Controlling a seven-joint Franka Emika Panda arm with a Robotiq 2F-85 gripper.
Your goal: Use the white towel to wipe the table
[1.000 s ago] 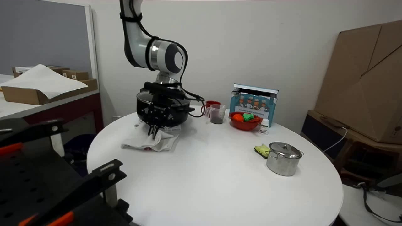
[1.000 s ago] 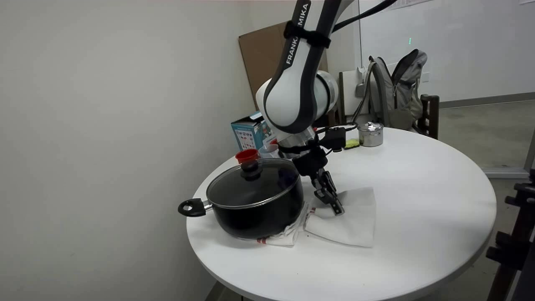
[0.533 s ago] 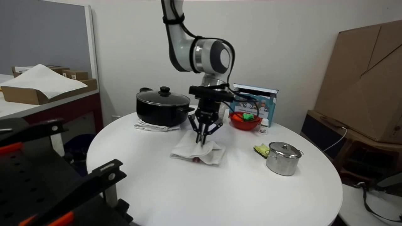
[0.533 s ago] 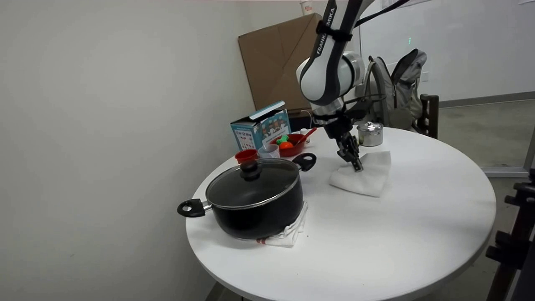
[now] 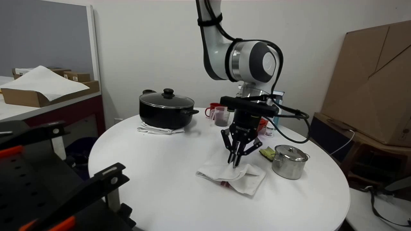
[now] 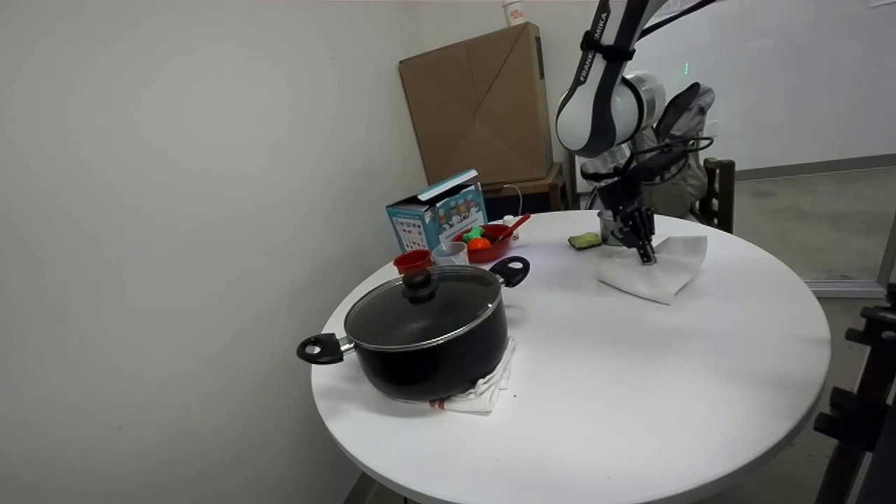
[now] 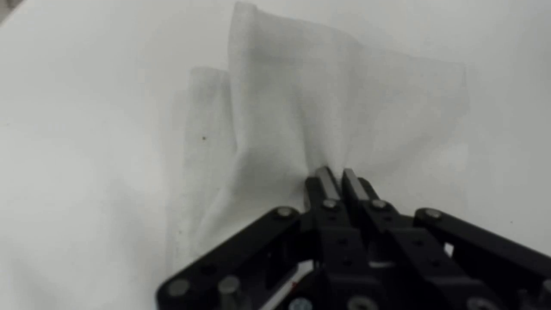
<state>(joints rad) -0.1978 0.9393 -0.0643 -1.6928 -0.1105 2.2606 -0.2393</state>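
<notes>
Both my fingers (image 7: 357,185) stand almost together, and a pinch of the white towel (image 7: 320,120) is caught between their tips, creases running into the grip. The towel lies on the round white worktop (image 5: 179,199) directly beneath my fingers and spreads out around them, loosely folded, a dark red stripe (image 5: 225,184) showing on it in an exterior view. To the right of my fingers in an exterior view, and near them, stands a lidded steel pot (image 5: 289,165), a sliver of worktop parting it from the towel; a yellow-green sponge (image 5: 267,153) lies just beside that pot. Well apart from my fingers, to their left in both exterior views, a glass-lidded black pot (image 6: 437,364) sits on a folded cloth (image 6: 483,397) striped with red. Also to the left of my fingers in an exterior view, I see a red bowl (image 6: 492,256), a clear cup (image 6: 450,255), a red mug (image 6: 413,262) and a blue box (image 6: 439,218) with its top raised.
</notes>
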